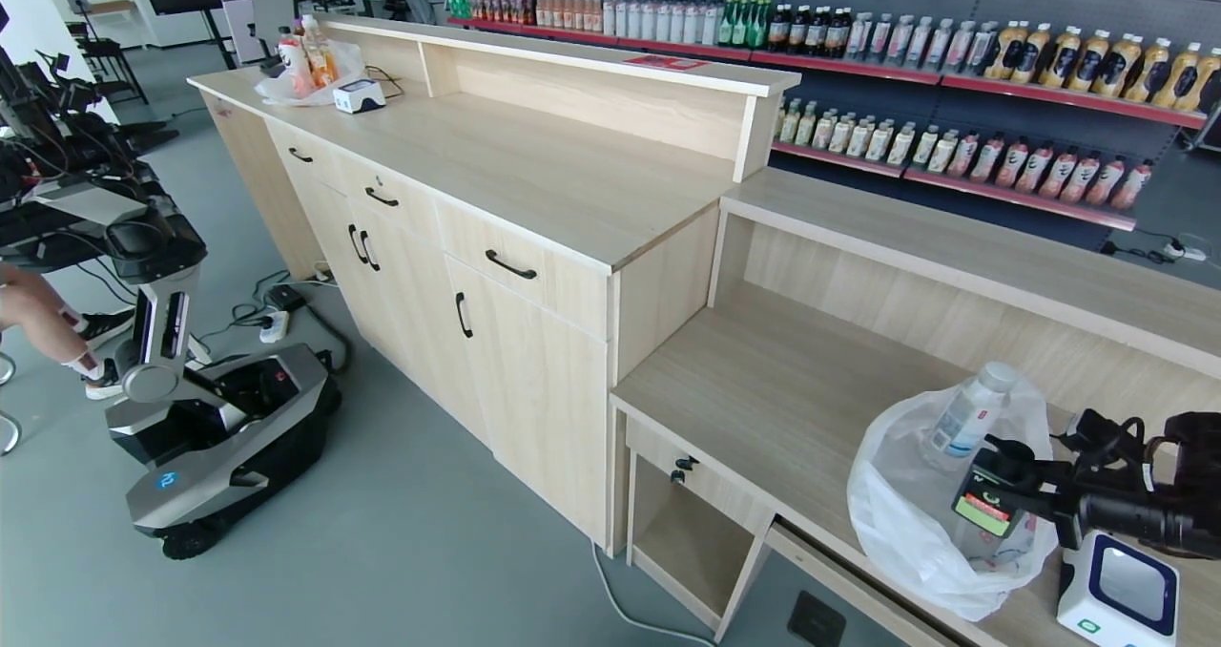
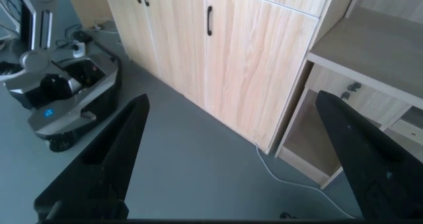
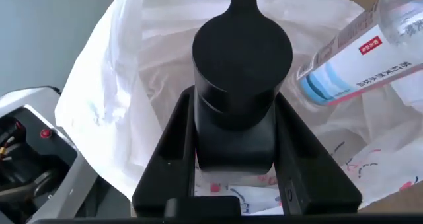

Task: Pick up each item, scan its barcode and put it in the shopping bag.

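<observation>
Over the shopping bag [image 1: 897,532]: right tool [image 3: 241,118] pinching a dark bottle [image 3: 241,52].
Bag mouth beneath, toward 9 o'clock; bottle axis across tool; left tool [image 2: 231,98] spread, well apart.

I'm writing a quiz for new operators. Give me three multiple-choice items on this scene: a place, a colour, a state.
1. Where is the clear bottle? A in the shopping bag; B on the scanner; C on a shelf.
2. Its cap is: A red; B white; C green.
3. The left gripper is: A open; B shut on a bottle; C shut on the bag.
Answers: 1A, the bag's plastic surrounds it; 2B, the cap shows white; 3A, its fingers stand wide apart over the floor.
</observation>
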`<state>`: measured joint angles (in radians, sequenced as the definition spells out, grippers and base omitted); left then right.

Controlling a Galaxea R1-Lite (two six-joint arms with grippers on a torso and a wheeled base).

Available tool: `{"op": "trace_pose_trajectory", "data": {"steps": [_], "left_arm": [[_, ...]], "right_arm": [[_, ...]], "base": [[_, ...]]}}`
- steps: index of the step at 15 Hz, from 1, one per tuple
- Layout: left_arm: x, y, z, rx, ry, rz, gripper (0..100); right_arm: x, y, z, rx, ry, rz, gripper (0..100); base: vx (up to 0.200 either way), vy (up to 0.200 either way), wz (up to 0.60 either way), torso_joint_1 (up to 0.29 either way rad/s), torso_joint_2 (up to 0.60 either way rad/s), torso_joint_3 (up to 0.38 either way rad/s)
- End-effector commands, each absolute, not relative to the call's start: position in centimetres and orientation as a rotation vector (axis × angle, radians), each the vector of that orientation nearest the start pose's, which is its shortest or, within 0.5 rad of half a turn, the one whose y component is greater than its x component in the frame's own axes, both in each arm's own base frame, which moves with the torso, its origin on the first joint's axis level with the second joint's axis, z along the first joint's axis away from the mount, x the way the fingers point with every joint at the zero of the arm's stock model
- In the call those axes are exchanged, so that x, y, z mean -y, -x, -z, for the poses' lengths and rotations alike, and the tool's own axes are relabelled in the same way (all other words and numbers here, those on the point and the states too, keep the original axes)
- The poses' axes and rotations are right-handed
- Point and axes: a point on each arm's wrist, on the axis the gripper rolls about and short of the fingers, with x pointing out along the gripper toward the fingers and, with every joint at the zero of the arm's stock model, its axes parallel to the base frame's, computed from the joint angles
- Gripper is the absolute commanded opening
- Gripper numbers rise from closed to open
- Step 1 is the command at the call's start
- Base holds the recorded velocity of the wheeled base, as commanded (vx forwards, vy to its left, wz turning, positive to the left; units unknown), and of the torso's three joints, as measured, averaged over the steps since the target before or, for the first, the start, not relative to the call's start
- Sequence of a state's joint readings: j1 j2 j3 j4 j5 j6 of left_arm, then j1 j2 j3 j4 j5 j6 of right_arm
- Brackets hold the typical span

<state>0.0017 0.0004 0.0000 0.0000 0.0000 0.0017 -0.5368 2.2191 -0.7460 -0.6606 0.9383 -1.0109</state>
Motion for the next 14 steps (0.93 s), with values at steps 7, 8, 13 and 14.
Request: {"op": "trace_pose_trajectory", "data": {"steps": [7,8,13,14], "left_arm": [[0.0,2.3,-7.5,0.0,-0.002,-0.002,100],[0.0,2.3,-7.5,0.0,-0.002,-0.002,100],[0.0,2.3,-7.5,0.0,-0.002,-0.002,100],[0.0,2.3,-7.5,0.0,-0.002,-0.002,100]], "right_arm": [[15.9,-33.5,4.0,-0.389,0.315,-0.658,0],[15.8,-33.6,4.5,-0.396,0.308,-0.664,0],[15.6,-34.9,5.3,-0.379,0.316,-0.67,0],[15.6,-34.8,5.4,-0.38,0.315,-0.67,0]], "base": [[0.0,0.0,0.0,0.0,0.0,0.0],[0.0,0.0,0.0,0.0,0.0,0.0],[0.0,0.0,0.0,0.0,0.0,0.0],[0.0,0.0,0.0,0.0,0.0,0.0]]}}
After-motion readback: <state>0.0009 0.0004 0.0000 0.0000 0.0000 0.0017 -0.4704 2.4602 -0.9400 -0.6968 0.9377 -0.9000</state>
